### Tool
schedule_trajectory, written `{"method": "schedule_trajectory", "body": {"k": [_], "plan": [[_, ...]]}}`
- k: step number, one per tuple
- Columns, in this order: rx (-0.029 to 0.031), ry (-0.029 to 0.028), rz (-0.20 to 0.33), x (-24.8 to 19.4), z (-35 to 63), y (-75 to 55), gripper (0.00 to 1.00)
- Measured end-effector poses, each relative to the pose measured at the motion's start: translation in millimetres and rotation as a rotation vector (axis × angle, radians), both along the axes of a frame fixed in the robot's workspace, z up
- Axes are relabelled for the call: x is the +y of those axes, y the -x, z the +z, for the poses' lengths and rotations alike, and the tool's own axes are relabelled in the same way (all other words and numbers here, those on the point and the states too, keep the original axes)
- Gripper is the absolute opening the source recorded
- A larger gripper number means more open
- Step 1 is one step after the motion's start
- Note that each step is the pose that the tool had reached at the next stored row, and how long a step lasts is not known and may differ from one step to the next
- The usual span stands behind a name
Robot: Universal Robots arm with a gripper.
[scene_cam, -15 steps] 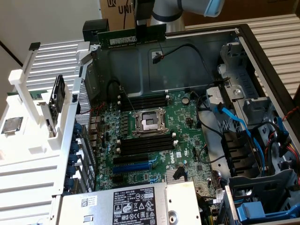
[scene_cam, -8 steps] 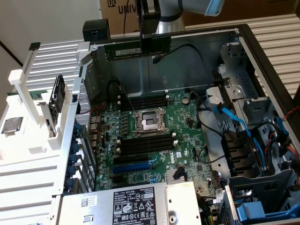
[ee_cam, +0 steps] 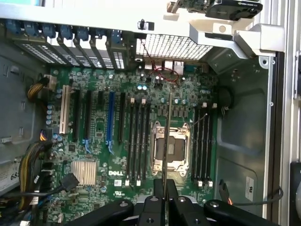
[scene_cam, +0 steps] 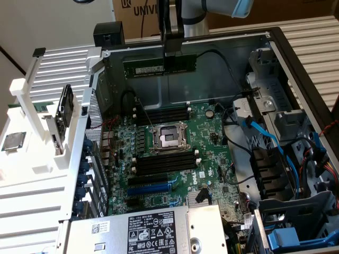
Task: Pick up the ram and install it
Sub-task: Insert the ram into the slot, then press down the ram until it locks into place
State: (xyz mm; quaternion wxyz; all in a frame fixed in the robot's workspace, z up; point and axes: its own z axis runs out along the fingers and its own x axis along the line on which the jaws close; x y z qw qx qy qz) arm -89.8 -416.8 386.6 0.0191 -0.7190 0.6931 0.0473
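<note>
Grey steel case (scene_cam: pixel 159 95) lies open on its side, and its green motherboard (scene_cam: pixel 212 127) faces up. At the near edge of the exterior view sits a metal box (scene_cam: pixel 106 233) with a black label. A white rack (scene_cam: pixel 32 159) stands outside the case at the exterior view's left, and blue cables (scene_cam: pixel 265 135) run through the bay at its right. On the board, two banks of long black slots (scene_cam: pixel 164 161) flank the square socket (scene_cam: pixel 169 137).

The ram (scene_cam: pixel 145 69) hangs in the air, level and lengthwise, in front of the case's far wall. It is above the board and clear of it, and of every slot. The black claw (scene_cam: pixel 173 58) comes down from above and is clamped on the ram's upper edge, a little to the exterior view's right of the middle. The stick juts out on both sides, further to the left.

In the wrist view the ram (ee_cam: pixel 168 136) appears edge-on as a thin line rising from between the claw (ee_cam: pixel 164 197) fingers. It crosses over the socket (ee_cam: pixel 176 148), between the two slot banks.
</note>
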Motion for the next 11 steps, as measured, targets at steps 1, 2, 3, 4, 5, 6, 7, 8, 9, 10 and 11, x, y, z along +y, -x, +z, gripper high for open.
{"method": "schedule_trajectory", "body": {"k": [1, 2, 3, 4, 5, 6, 7, 8, 9, 10, 11], "plan": [[-0.0001, 0.0000, -0.004, -0.1, -1.9, -0.1, 0.14], [-0.0003, 0.0000, -0.007, -0.1, -3.0, -0.1, 0.14], [-0.0003, 0.0000, -0.007, -0.1, -2.9, -0.1, 0.14], [-0.0003, 0.0001, -0.008, -0.1, -2.9, -0.1, 0.14], [-0.0003, 0.0001, -0.008, -0.1, -3.0, -0.1, 0.14], [-0.0003, 0.0001, -0.008, -0.1, -3.0, -0.1, 0.14], [-0.0003, 0.0000, -0.008, -0.1, -3.0, -0.1, 0.14], [-0.0004, 0.0000, -0.008, -0.1, -3.0, -0.1, 0.14], [-0.0003, 0.0000, -0.008, -0.1, -3.0, -0.1, 0.14], [-0.0002, 0.0002, -0.008, -0.1, -3.0, -0.1, 0.14], [-0.0002, 0.0003, -0.008, -0.1, -3.0, -0.1, 0.14]]}}
